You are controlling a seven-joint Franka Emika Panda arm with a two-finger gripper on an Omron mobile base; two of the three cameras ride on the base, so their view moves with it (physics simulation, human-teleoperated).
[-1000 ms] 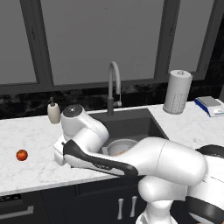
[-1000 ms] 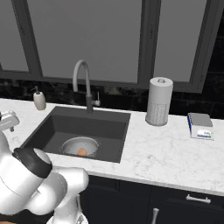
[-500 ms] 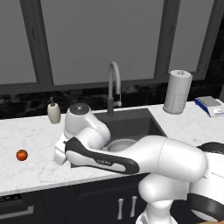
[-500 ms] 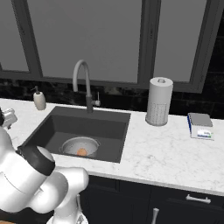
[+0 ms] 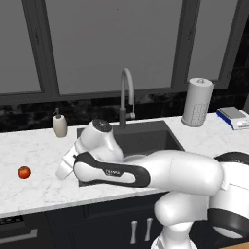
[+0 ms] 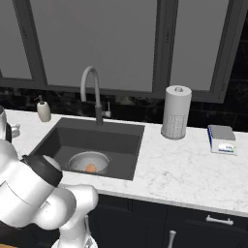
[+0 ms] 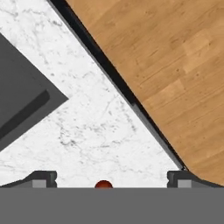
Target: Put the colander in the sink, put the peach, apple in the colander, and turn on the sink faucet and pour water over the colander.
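The colander [image 6: 88,161] sits on the floor of the sink [image 6: 109,138], with the pale orange peach [image 6: 90,168] inside it. On the marble counter far left of the sink lies the red apple [image 5: 24,172], which also peeks up at the bottom edge of the hand view as the apple [image 7: 103,184]. My gripper [image 7: 111,181] is open and empty. It hangs over the counter left of the sink, and the apple lies between its fingertips [image 7: 42,178] in that view. The hand [image 5: 65,168] is still well right of the apple. No water runs from the sink faucet [image 5: 127,95].
A beige soap dispenser [image 5: 60,124] stands at the back left of the counter. A paper towel roll [image 5: 197,102] and a small blue-and-white scale [image 5: 235,117] are to the right of the sink. The counter's front edge and wooden floor [image 7: 166,65] lie close beside the gripper.
My arm has risen slightly and tilted its wrist and the hand has shifted slightly left toward the apple. The jaws stayed open.
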